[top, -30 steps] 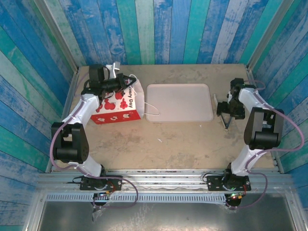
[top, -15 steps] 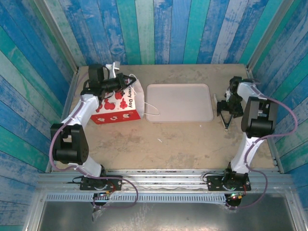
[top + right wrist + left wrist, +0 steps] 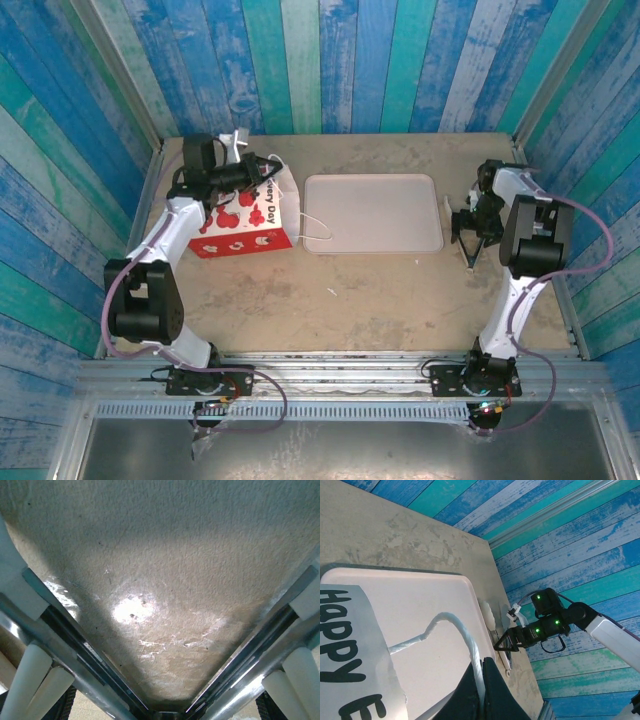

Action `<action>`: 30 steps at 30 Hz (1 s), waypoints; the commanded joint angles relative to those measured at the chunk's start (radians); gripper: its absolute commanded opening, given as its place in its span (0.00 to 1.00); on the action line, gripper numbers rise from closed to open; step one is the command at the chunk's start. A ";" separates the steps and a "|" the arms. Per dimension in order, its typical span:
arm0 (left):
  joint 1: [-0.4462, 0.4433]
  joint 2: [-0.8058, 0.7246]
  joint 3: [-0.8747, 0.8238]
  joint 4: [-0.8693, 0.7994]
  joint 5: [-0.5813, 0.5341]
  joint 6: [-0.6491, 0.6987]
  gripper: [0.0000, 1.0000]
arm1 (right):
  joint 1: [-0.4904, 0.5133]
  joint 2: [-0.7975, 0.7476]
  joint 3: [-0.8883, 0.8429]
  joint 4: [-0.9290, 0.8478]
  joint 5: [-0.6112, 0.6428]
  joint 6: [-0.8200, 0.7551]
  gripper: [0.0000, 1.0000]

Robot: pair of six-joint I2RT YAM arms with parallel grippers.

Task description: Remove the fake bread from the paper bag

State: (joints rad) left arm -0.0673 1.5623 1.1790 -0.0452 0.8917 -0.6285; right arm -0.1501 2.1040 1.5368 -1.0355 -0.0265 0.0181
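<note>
Weathered blue-and-teal plank walls (image 3: 330,60) enclose rough, mottled beige table (image 3: 380,300). Pale flat rectangular tray (image 3: 372,212) with rounded corners and low raised rim lies at far centre. Boxy red paper bag (image 3: 245,228), with white printed figures, black lettering and white top, lies on its side at far left just beside tray; inside hidden. Left gripper (image 3: 481,672) at bag's top, dark fingers pinched together on twisted white string handle (image 3: 445,617). Right gripper (image 3: 464,245) at metal tongs right of tray, fingers open, tongs' arms spread in wide V.
</note>
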 commanded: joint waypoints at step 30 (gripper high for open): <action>-0.004 -0.095 -0.010 0.004 -0.022 -0.012 0.07 | 0.009 -0.249 -0.184 0.218 -0.059 0.013 0.62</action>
State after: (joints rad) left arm -0.0673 1.5414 1.1595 -0.0448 0.8726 -0.6437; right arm -0.1452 1.9583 1.3617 -0.8440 -0.0273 0.0250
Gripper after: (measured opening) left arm 0.065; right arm 0.620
